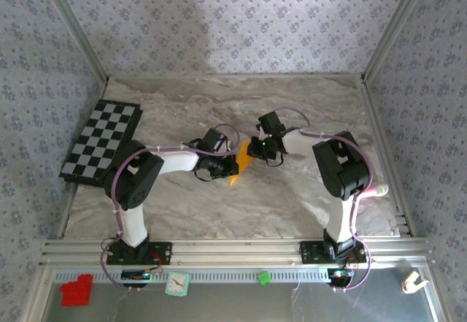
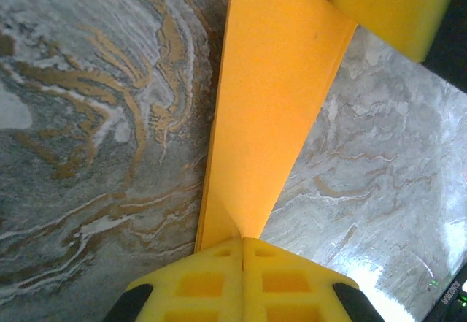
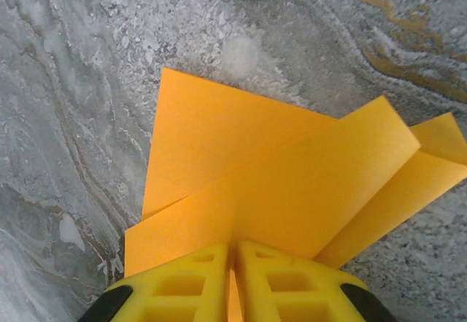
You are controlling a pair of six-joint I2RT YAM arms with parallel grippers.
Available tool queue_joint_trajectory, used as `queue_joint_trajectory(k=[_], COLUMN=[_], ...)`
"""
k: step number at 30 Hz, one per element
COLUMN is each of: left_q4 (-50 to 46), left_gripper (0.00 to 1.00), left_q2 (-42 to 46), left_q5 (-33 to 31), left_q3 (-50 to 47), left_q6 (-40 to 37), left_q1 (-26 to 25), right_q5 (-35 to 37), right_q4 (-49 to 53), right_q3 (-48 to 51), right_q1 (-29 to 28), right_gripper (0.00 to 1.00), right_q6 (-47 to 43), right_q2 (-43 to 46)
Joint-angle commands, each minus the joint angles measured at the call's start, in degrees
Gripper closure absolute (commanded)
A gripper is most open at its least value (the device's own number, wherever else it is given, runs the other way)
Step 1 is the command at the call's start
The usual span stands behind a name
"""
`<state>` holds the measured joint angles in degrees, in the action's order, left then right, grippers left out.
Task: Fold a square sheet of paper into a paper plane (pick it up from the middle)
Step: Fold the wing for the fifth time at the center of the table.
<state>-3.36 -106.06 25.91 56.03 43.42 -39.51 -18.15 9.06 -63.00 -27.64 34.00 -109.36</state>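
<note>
Presently catalogued: one square sheet of paper (image 1: 243, 166), orange, creased into overlapping layers and not yet a dart. It lies well to the right of the checkered mat (image 1: 102, 141), over the middle of the marbled bench (image 1: 219, 205). Left fingers (image 2: 204, 278): pressed together on the narrow tapering end of the sheet, which fans out from between them. This is the end nearer the mat. Right fingers (image 3: 284, 285): slightly parted, loosely around the wider layered end on the side away from the mat, with two flaps spreading outward beyond them. The left wrist view also shows one yellow right finger at the far end of the strip. Probable reason for the arrangement: a grip at one end, with loose fingers at the other, holds the thin sheet steady, so the layers stay aligned while a crease is set or the piece is turned. Whether the lower edge of the sheet touches the bench cannot be told. Task status, by judgement: mid-fold, with the pointed shape unfinished.
</note>
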Motion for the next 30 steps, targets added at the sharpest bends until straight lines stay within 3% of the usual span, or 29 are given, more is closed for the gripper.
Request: queue_joint_trajectory(k=[1, 8, 17, 30], left_q4=[0.4, 0.1, -7.7, -9.1], left_gripper=[0.9, 0.89, 0.99, 1.0], left_q2=[-0.4, -5.3, -7.8, -7.7], left_q5=[0.8, 0.6, -2.1, -2.4], left_q3=[3.1, 6.7, 5.8, 2.7], left_q6=[0.4, 1.1, 0.9, 2.1], left_q1=[0.0, 0.1, 0.0, -0.1], right_q5=[-1.9, -3.8, -3.5, -3.0], right_q4=[2.5, 1.3, -0.1, -3.5], right_q3=[3.1, 3.2, 3.1, -1.3], right_q1=[-0.1, 0.1, 1.1, 13.0], right_gripper=[0.87, 0.87, 0.87, 0.87], right_q6=[-1.4, -2.1, -3.1, -1.6], right_q2=[-1.2, -0.3, -0.6, -3.8])
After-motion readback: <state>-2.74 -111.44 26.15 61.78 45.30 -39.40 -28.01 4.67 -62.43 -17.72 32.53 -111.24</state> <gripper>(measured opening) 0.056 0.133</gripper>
